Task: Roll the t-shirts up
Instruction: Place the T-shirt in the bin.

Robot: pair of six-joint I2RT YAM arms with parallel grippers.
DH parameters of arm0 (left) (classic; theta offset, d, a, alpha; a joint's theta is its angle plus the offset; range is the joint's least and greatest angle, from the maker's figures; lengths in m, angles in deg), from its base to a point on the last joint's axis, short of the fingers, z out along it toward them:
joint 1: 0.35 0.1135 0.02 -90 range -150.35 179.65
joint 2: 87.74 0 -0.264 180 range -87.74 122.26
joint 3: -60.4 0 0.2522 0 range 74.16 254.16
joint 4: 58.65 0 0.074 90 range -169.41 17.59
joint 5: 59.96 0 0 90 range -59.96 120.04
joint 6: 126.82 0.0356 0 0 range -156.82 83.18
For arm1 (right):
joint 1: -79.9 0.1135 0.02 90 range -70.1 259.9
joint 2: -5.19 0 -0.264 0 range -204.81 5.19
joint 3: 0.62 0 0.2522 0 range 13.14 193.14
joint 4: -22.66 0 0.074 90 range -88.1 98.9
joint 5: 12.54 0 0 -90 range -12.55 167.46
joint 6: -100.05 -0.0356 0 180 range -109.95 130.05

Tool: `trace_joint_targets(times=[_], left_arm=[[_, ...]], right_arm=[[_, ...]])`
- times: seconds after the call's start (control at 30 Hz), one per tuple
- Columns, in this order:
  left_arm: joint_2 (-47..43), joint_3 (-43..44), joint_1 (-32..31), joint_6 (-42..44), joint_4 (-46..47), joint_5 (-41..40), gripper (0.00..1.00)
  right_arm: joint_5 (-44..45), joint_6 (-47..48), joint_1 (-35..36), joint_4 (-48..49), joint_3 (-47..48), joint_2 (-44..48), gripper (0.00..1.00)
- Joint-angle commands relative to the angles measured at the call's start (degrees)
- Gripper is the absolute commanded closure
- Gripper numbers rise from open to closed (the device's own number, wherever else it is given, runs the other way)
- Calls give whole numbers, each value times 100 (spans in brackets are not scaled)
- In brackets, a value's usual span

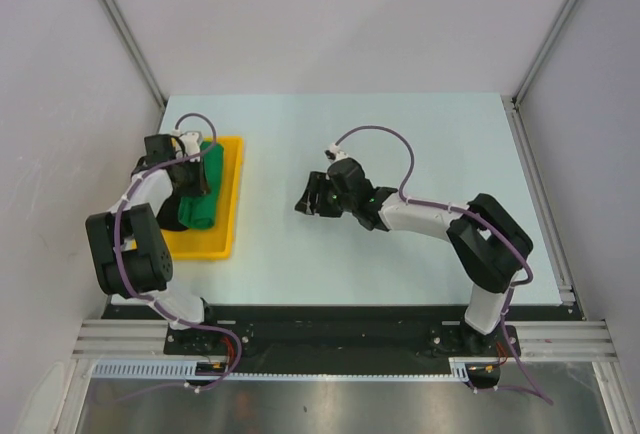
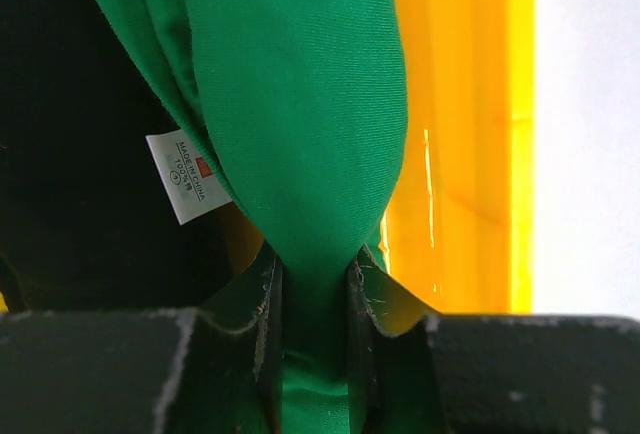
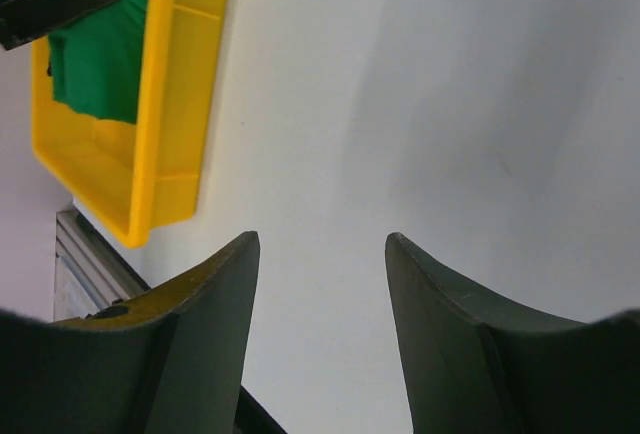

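Green t-shirt [image 2: 300, 104] pinched in left gripper [image 2: 315, 279]; white tag [image 2: 188, 176] reads MADE IN CHINA; right gripper [image 3: 321, 246] jaws wide

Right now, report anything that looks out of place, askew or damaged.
Nothing is spilled or broken. The green t-shirt is neatly rolled, pinched in the left gripper at the yellow tray, with a white care label showing beside it. The right gripper stands open over the table, holding nothing.
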Motion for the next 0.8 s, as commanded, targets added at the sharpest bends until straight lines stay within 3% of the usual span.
trace_joint_targets(times=[0.0, 0.43, 0.47, 0.63, 0.77], left_arm=[[92, 33, 147, -5, 332, 8, 100], [558, -81, 156, -418, 103, -193, 100], [558, -73, 156, -488, 77, -229, 93], [549, 68, 191, -454, -195, -256, 82], [269, 15, 200, -541, -117, -483, 60]], right_arm=[[132, -2, 210, 182, 377, -180, 41], [159, 95, 254, 24, 377, -374, 42], [176, 95, 254, 6, 369, -382, 42], [202, 139, 263, -55, 369, -391, 42], [255, 165, 254, -108, 377, -365, 42]])
